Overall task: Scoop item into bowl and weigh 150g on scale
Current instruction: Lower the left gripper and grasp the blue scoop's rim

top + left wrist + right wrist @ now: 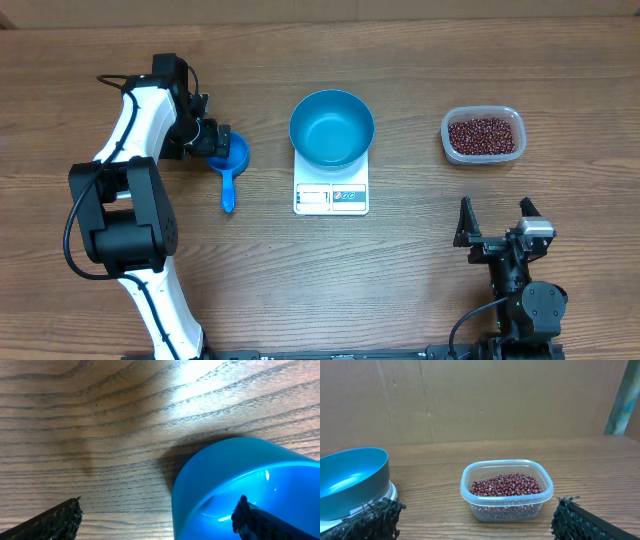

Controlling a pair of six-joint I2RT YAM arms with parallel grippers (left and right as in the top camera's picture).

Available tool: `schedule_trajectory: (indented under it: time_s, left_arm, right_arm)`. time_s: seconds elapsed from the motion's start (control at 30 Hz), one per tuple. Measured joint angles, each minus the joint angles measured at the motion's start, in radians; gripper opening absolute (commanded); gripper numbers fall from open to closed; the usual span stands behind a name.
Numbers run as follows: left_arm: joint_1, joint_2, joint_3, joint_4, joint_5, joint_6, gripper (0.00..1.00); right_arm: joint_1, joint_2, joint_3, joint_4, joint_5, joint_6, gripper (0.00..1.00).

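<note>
Standing beside the table (420, 290), I can see nothing has gone into the bowl (332, 127) yet: it sits empty on the scale (331, 197), overhanging the platform but leaving the display and buttons along the front edge clear, which seems sensible since the weight will have to be read as it fills. The beans (506, 485) all lie in the clear tub (465, 491), set to the right of the scale and well apart from it. The small blue scoop (228, 170) lies on the other side, to the left of the scale, cup away from the arm bases and handle pointing back towards them. The left gripper (160, 502) is down at the scoop's cup with its jaws spread wide; from its wrist view one finger seems to hang over the hollow and the other out over bare wood, so I'd guess it means to pinch the cup wall, though nothing is held. The right gripper (496, 212) waits raised at the near right, jaws just as wide and empty, pointed at the tub, perhaps to steady it. To my eye the job is at its first step: picking up the scoop.
</note>
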Motion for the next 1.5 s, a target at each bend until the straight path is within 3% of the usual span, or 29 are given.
schedule_trajectory:
  time_s: [0.43,0.67,0.83,0.9,1.0,1.07,1.27,1.4,1.5]
  left_arm:
    - [0.0,0.0,-0.006,0.003,-0.003,0.0,1.0]
    - [0.0,0.0,-0.006,0.003,-0.003,0.003,0.88]
    - [0.0,0.0,-0.006,0.003,-0.004,0.0,0.63]
    - [0.0,0.0,-0.006,0.003,-0.006,0.006,0.62]
    - [0.0,0.0,-0.006,0.003,-0.007,0.005,0.69]
    - [0.0,0.0,-0.006,0.003,-0.007,0.004,0.67]
    - [0.0,0.0,-0.006,0.003,-0.01,0.004,0.41]
    - [0.0,0.0,-0.006,0.003,-0.011,0.007,0.06]
    - [0.0,0.0,-0.006,0.003,-0.014,0.005,0.04]
  right_arm:
    - [0.0,0.0,0.0,0.0,0.0,0.0,1.0]
    - [0.0,0.0,0.0,0.0,0.0,0.0,1.0]
    - [0.0,0.0,0.0,0.0,0.0,0.0,1.0]
    - [0.0,0.0,0.0,0.001,0.0,0.0,1.0]
    - [0.0,0.0,0.0,0.0,0.0,0.001,1.0]
    - [0.0,0.0,0.0,0.0,0.0,0.0,1.0]
    - [0.0,0.0,0.0,0.0,0.0,0.001,1.0]
    - [0.0,0.0,0.0,0.0,0.0,0.0,1.0]
    - [0.0,0.0,0.0,0.0,0.0,0.001,1.0]
